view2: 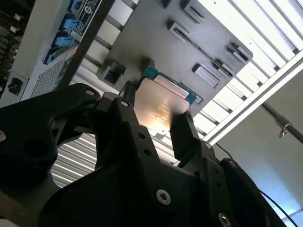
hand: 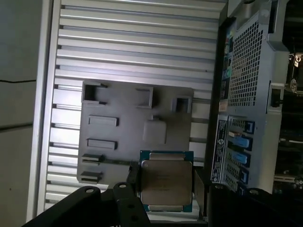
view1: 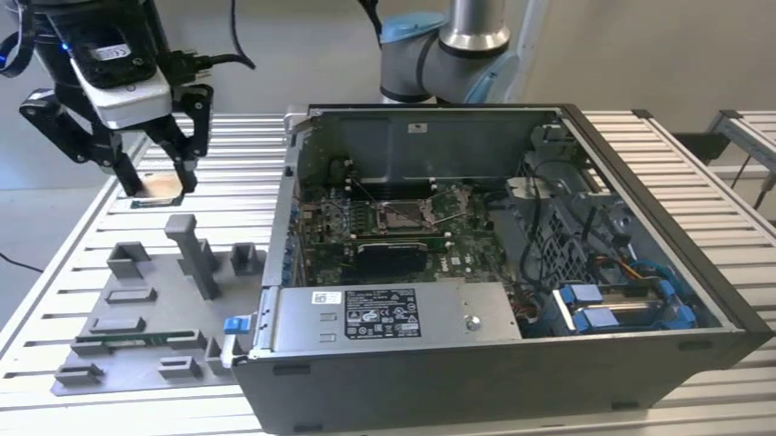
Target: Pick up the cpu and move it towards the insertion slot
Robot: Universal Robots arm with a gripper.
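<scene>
The cpu is silvery with a teal-green rim, the fixture plate grey, the table ribbed silver.

Robot arm extended toward the exterior view's left, with its wrist turned so that the claw points downward. The two black fingers press on opposite edges of the cpu, gripping it flat between them.
</scene>
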